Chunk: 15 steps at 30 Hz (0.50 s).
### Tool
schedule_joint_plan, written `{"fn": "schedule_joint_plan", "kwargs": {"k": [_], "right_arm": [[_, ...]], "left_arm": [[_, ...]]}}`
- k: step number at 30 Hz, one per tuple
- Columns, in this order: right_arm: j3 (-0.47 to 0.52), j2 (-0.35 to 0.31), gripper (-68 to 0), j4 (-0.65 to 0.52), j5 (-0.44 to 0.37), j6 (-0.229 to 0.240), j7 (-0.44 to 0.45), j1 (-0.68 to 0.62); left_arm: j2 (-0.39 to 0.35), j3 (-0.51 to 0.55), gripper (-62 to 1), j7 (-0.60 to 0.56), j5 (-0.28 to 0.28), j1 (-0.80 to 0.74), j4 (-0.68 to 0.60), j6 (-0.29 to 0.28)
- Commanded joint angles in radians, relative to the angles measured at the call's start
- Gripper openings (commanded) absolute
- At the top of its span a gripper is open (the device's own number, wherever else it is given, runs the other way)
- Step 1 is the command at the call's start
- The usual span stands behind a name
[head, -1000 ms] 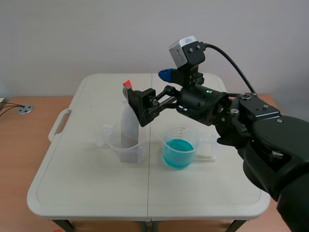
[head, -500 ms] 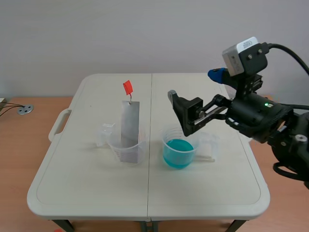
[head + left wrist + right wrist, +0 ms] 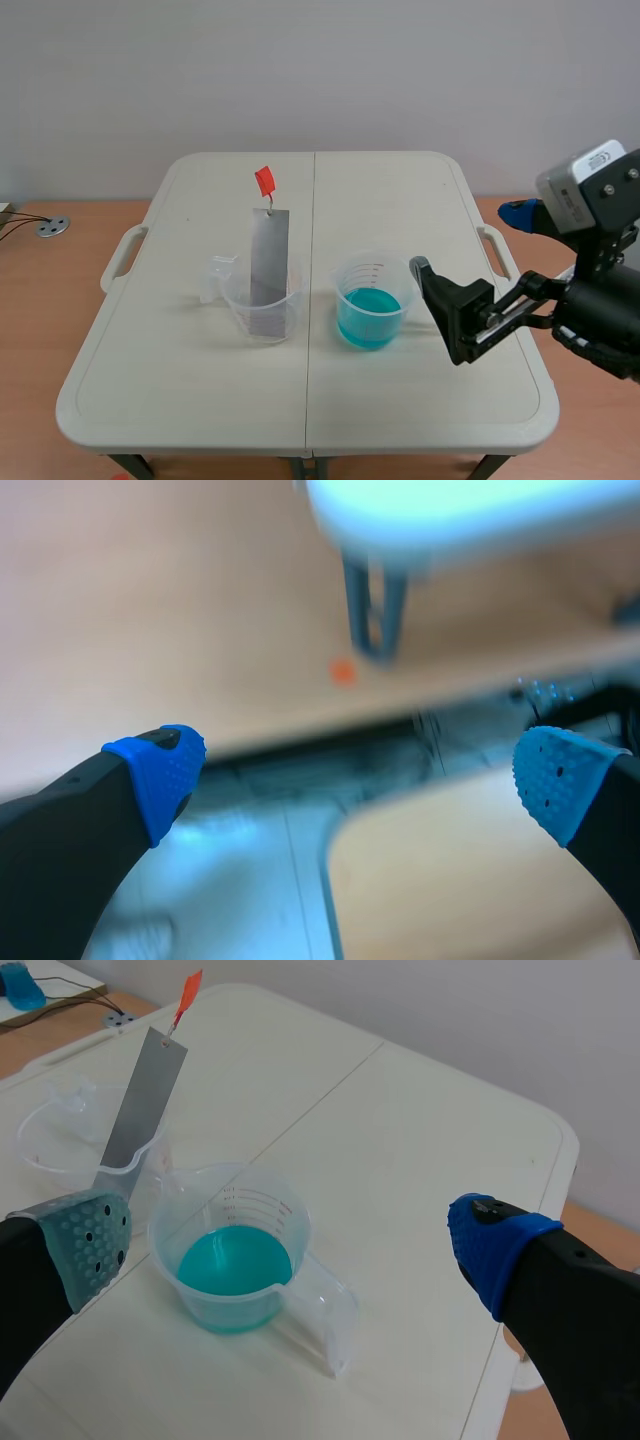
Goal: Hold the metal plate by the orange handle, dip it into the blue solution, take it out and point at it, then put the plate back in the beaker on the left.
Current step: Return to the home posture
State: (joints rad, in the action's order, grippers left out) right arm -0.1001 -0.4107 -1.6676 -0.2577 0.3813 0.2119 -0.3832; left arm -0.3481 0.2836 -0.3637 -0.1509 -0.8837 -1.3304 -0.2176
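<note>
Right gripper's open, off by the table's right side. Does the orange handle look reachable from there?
Probably yes. The orange handle sticks up free above the left beaker, and the open right gripper need only pass over the low blue-solution beaker.

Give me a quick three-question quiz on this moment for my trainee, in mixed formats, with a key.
1. Fill in: the right beaker, beside the right gripper, holds a ___ liquid.
2. Where does the metal plate stand? A) in the left beaker B) in the liquid C) in the right gripper
3. True or false: the right gripper is shut on the orange handle.
Key: 1 blue; 2 A; 3 false, it is open and apart from the plate.
</note>
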Motion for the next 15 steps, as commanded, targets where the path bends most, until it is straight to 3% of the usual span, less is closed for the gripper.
{"fn": "schedule_joint_plan", "kwargs": {"k": [1, 8, 15], "right_arm": [[0.012, -0.014, -1.2, -0.007, -0.01, 0.0, 0.011, 0.019], [0.023, -0.013, -1.2, -0.007, -0.007, 0.0, -0.042, 0.02], [0.023, -0.013, -1.2, -0.007, -0.007, 0.0, -0.1, 0.019]], "left_arm": [[-0.005, 0.013, 1.4, -0.012, -0.003, -0.006, -0.06, -0.002], [-0.007, 0.048, 1.4, -0.013, -0.002, -0.005, -0.325, -0.006], [-0.007, 0.039, 1.4, -0.004, -0.002, -0.005, -0.528, -0.062]]}}
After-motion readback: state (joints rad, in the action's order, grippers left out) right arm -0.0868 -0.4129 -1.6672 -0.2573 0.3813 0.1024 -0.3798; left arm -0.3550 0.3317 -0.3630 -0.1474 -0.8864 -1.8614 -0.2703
